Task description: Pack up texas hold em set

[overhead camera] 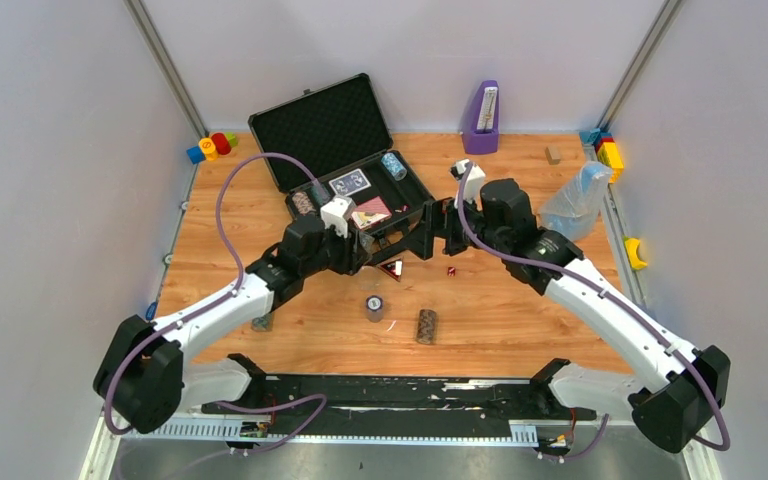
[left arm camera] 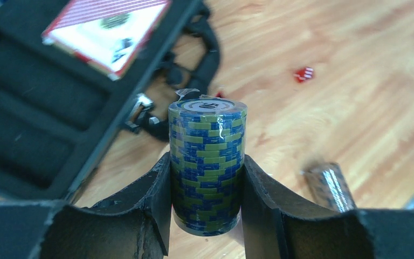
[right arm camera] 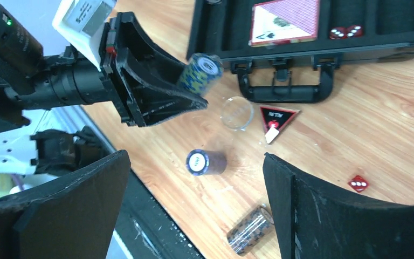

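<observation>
The left end effector [left arm camera: 206, 178] is clamped on a green-and-blue chip stack [left arm camera: 207, 156]. It grips the lower half of the barrel and holds the stack above the surface [overhead camera: 520, 320], just off the near edge of the case [overhead camera: 320, 125]. The stack looks dense and rigid, and it seems to be wrapped in glossy film, so it probably slips easily. A hold across the round sides near mid-height suits it, and a grip nearer one end would likely let it tip.

The case lies open at the far left of centre with its lid leaning back. Its foam tray holds a brownish stack [overhead camera: 303, 202] at the left, then a blue deck [overhead camera: 350, 183] and a red deck [overhead camera: 371, 212]. A pale blue stack [overhead camera: 393, 165] sits at the far right, and two red dice [right arm camera: 346, 32] lie beside the red deck.

On the near surface a dark stack [overhead camera: 374, 307] stands upright and a brown stack [overhead camera: 426, 326] lies on its side. Just in front of the case handle is the triangular button [overhead camera: 392, 268], flat, light and best pinched by its edges. To its right is a loose red die [overhead camera: 451, 270], small and apt to roll.

The right end effector [right arm camera: 195, 162] hangs over these pieces, spread wide and holding nothing.
</observation>
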